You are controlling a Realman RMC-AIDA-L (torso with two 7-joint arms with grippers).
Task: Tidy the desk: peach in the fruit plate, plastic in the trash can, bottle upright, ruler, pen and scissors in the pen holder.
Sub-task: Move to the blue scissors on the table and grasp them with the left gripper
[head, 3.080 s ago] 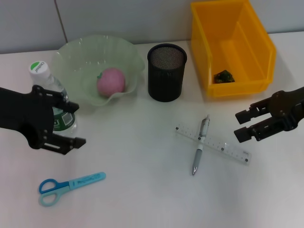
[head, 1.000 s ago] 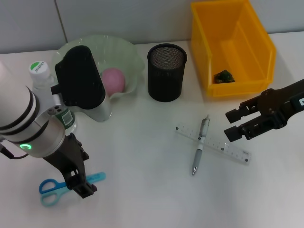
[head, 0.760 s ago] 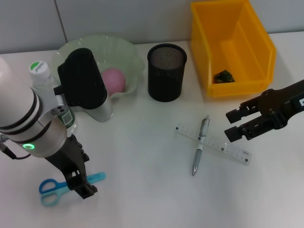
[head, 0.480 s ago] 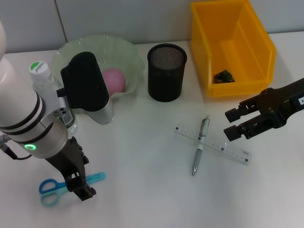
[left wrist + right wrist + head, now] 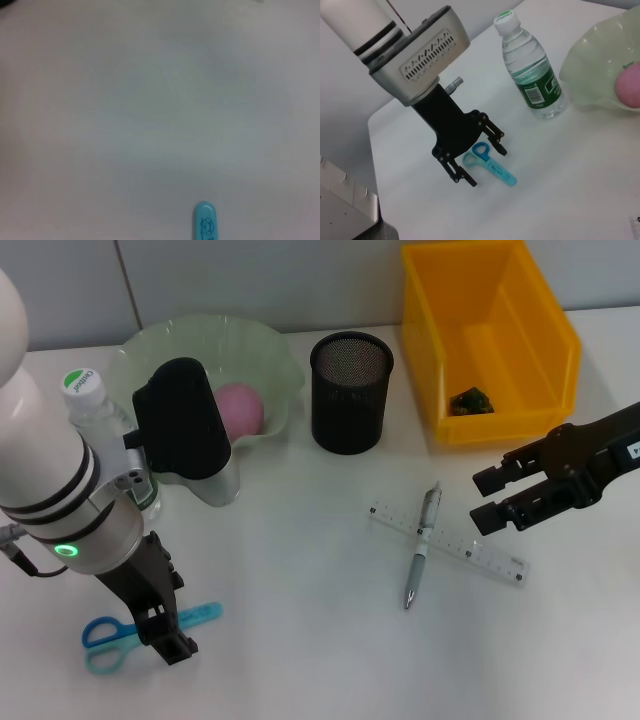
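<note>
Looks like a robot test bench in a lab, dressed up as an office desk. A plain white desk point(image 5: 320, 640) runs up against a bare pale panelled wall point(image 5: 250, 280) with one thin seam. Stationery is laid out sparsely: a black mesh pen holder point(image 5: 351, 392), a clear ruler point(image 5: 480, 558) with a pen point(image 5: 421, 545) crossing it. A yellow trash can point(image 5: 490, 335) sits at the back. From the right wrist view, the desk corner ends over a grey floor point(image 5: 350, 90), nothing homely around it.
</note>
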